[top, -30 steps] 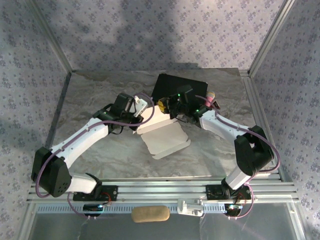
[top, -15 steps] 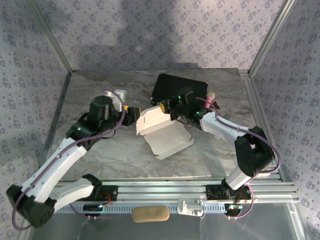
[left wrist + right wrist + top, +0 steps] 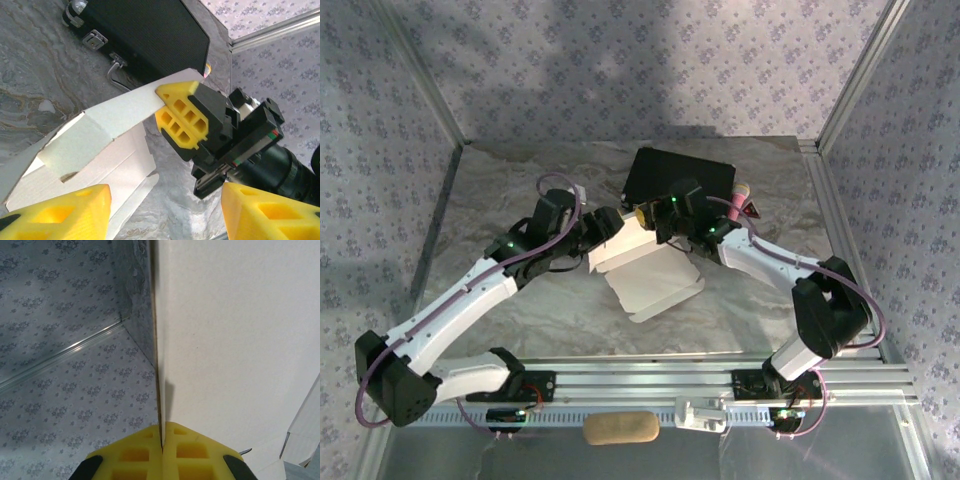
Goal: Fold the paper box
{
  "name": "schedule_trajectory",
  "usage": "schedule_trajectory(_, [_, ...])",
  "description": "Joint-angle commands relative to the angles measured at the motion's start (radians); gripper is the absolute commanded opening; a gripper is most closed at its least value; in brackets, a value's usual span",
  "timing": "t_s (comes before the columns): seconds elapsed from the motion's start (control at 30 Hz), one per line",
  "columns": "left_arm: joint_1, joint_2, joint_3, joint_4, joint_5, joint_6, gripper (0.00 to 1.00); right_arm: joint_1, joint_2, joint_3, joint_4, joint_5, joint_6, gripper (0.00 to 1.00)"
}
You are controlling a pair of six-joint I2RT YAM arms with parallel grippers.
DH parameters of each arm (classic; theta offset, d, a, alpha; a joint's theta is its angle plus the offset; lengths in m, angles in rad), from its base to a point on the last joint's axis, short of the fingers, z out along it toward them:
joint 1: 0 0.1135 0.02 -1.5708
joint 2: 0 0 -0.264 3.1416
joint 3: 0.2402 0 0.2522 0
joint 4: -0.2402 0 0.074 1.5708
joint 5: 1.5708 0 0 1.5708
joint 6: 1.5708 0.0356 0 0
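Cream cardboard paper box flap pinched in right end effector; left end effector apparently spread

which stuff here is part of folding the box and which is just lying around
In the job: paper box, right claw pinching its flap, left claw open beside it.
Lying about: black case, pink-tipped thing, tan lump.

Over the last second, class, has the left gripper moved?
Yes. The left gripper drew left, away from the black case, then swung back right toward it and the paper box.
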Motion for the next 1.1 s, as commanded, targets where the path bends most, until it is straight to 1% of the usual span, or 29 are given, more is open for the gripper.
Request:
schedule_trajectory(0.0, [-0.006, 0.029, 0.038, -0.01, -0.031, -0.041, 0.6, 0.005, -0.032, -0.009, 0.012, 0.023, 0.013, 0.0])
schedule_trajectory(0.1, [-0.012, 0.049, 0.056, -0.052, -0.053, -0.032, 0.6, 0.003, -0.031, -0.01, 0.017, 0.023, 0.015, 0.0])
schedule_trajectory(0.2, [-0.019, 0.046, 0.057, -0.059, -0.08, -0.02, 0.6, 0.003, -0.03, -0.007, 0.018, 0.02, 0.015, 0.0])
schedule_trajectory(0.57, [-0.032, 0.135, 0.083, 0.0, -0.056, -0.003, 0.6, 0.01, -0.042, -0.02, 0.032, 0.024, 0.017, 0.0])
schedule_trajectory(0.77, [-0.041, 0.166, 0.112, 0.039, -0.056, 0.023, 0.58, 0.015, -0.049, -0.032, 0.035, 0.031, 0.019, 0.0])
schedule_trajectory(0.87, [-0.043, 0.181, 0.117, 0.056, -0.051, 0.032, 0.54, 0.018, -0.049, -0.042, 0.043, 0.033, 0.024, 0.0])
schedule_trajectory(0.97, [-0.044, 0.179, 0.119, 0.065, -0.046, 0.052, 0.51, 0.018, -0.053, -0.052, 0.053, 0.038, 0.027, 0.0])
schedule_trajectory(1.0, [-0.044, 0.168, 0.118, 0.064, -0.044, 0.062, 0.51, 0.016, -0.053, -0.055, 0.057, 0.04, 0.028, 0.0])
schedule_trajectory(1.07, [-0.045, 0.114, 0.106, 0.057, -0.056, 0.084, 0.55, 0.011, -0.065, -0.069, 0.068, 0.046, 0.034, 0.0])
